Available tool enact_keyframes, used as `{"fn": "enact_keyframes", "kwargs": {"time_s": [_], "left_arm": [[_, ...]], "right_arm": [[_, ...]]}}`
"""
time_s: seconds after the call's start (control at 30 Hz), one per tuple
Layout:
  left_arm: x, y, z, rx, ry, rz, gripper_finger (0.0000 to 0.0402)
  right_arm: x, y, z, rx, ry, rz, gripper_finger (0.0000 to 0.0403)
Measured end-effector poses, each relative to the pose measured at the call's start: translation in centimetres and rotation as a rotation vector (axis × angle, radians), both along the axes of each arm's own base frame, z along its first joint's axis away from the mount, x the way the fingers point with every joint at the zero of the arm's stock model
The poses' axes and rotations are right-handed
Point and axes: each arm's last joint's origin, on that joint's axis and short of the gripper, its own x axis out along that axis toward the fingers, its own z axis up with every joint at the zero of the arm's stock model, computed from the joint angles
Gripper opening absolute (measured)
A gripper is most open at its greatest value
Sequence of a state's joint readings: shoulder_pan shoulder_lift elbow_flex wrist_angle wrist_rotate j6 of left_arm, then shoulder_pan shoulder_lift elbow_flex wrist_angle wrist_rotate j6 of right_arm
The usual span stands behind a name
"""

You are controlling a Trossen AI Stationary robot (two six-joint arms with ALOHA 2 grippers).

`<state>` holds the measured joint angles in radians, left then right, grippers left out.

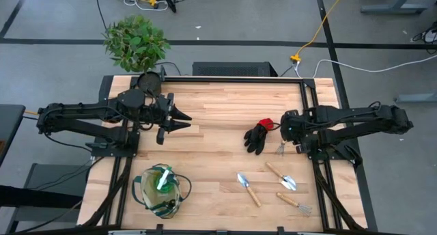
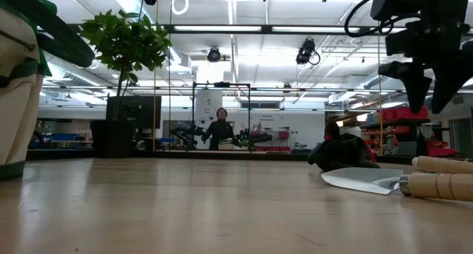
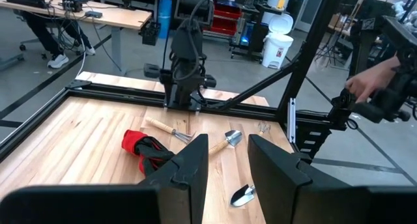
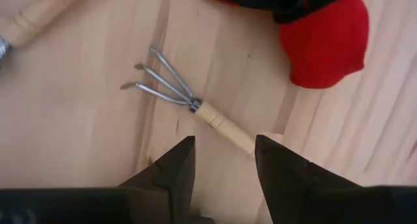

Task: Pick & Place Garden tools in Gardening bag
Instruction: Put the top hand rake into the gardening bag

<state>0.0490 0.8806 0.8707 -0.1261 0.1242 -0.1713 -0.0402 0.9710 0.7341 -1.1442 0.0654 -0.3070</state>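
Observation:
My right gripper (image 4: 225,162) points down, open, low over a small wooden-handled hand fork (image 4: 195,107) that lies flat on the table beside the black glove with a red cuff (image 1: 258,136). The fork's handle (image 4: 228,131) lies below the fingers, which have not yet come down to it. Two trowels (image 1: 249,188) (image 1: 281,175) and another hand fork (image 1: 295,203) lie near the front right. The beige gardening bag (image 1: 162,189) stands at the front left with a green spray bottle (image 1: 162,179) inside. My left gripper (image 1: 179,119) waits open, high at the table's left.
A leafy plant (image 1: 135,40) in a black pot (image 1: 149,81) stands at the table's far left corner. Bare wood lies between the bag and the tools. A person's hand (image 3: 368,84) shows beyond the table's right side in the left wrist view.

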Motion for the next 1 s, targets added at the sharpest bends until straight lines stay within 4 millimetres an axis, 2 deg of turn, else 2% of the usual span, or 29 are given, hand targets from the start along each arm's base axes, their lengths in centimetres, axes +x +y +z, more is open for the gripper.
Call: {"fn": "enact_keyframes", "kwargs": {"time_s": [0.2, 0.47, 0.83, 1.0], "left_arm": [[0.0, 0.0, 0.0, 0.0, 0.0, 0.0, 0.0115], [0.0, 0.0, 0.0, 0.0, 0.0, 0.0, 0.0115], [0.0, 0.1, 0.0, 0.003, 0.001, 0.018, 0.0115], [0.0, 0.1, 0.0, 0.006, 0.001, 0.033, 0.0115]], "right_arm": [[-0.1, 0.0, -0.9, -0.025, 0.018, 0.156, 0.0162], [-0.7, 0.0, -3.2, -0.063, 0.079, 0.367, 0.0162], [-0.6, -0.1, -5.2, -0.121, 0.058, 0.402, 0.0162], [-0.4, -0.1, -6.1, -0.116, 0.109, 0.457, 0.0162]]}}
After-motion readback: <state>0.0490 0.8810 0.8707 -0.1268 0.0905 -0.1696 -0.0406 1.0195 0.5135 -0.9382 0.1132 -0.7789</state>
